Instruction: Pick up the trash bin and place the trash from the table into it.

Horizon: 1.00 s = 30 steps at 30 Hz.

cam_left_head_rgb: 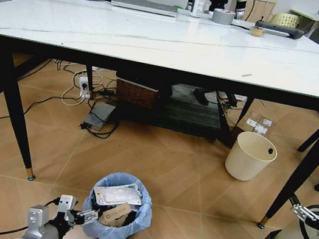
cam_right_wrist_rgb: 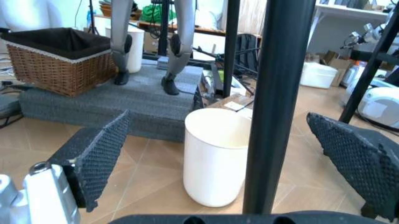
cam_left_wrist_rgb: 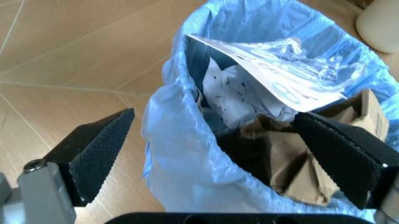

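My left gripper [cam_left_wrist_rgb: 218,140] is spread wide, one finger outside the rim of the trash bin [cam_left_head_rgb: 121,212] and one over its mouth, clamping nothing. The bin stands on the floor right at my fingertips, holding crumpled brown paper [cam_left_wrist_rgb: 293,163] and a white wrapper [cam_left_wrist_rgb: 274,74]. The table [cam_left_head_rgb: 172,44] lies beyond it. My right gripper [cam_right_wrist_rgb: 231,154] is parked wide open and empty beside a table leg [cam_right_wrist_rgb: 274,102], facing a cream bucket [cam_right_wrist_rgb: 215,154].

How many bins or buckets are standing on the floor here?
2. The trash bin, lined in blue, stands nearest the robot, with the left gripper open across its rim. A cream bucket stands under the table beside its right-hand leg. Others may be hidden.
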Tool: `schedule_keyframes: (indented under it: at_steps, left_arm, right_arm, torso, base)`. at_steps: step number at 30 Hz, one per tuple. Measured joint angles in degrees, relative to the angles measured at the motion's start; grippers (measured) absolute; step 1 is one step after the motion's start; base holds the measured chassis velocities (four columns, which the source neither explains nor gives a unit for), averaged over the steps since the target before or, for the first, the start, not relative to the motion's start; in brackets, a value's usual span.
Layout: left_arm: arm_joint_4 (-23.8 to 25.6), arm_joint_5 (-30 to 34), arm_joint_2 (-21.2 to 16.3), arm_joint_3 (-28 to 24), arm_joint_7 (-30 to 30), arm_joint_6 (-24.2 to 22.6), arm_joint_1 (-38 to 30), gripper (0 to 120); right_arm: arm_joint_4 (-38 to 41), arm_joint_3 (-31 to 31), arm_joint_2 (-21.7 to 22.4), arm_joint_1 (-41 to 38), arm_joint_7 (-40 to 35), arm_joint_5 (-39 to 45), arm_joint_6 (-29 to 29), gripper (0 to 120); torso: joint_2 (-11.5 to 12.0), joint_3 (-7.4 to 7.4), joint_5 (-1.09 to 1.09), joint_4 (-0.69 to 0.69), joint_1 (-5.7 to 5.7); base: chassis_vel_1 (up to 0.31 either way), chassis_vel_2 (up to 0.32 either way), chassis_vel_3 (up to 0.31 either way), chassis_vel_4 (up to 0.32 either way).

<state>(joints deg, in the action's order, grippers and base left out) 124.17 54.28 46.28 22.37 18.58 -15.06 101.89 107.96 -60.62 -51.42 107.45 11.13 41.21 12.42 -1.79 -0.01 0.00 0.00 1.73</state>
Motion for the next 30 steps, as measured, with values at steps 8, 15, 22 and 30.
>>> schedule_keyframes:
  at_steps: [8,15,22,30]
  left_arm:
    - [0.81,-0.95,-0.49,0.08,-0.28,0.1,0.92,100]
    - [1.33,-2.54,-0.15,-0.07,-0.33,0.99,0.85,100]
    - [2.74,-3.88,0.25,-0.11,-1.17,1.95,0.56,100]
    - [1.24,-11.04,2.84,0.89,-2.62,5.42,-0.95,100]
  right_arm:
    - [0.0,0.0,0.0,0.0,0.0,0.0,0.0,100]
    - [0.0,0.0,0.0,0.0,0.0,0.0,0.0,100]
    - [0.0,0.0,0.0,0.0,0.0,0.0,0.0,100]
    - [0.0,0.0,0.0,0.0,0.0,0.0,0.0,100]
  torso:
    - [0.0,0.0,0.0,0.0,0.0]
    - [0.0,0.0,-0.01,0.0,0.0]
    - [0.0,0.01,0.0,0.0,0.0]
    - [0.0,0.01,0.0,0.0,0.0]
  base:
    - [0.0,0.0,0.0,0.0]
    - [0.0,0.0,0.0,0.0]
    - [0.0,0.0,0.0,0.0]
    - [0.0,0.0,0.0,0.0]
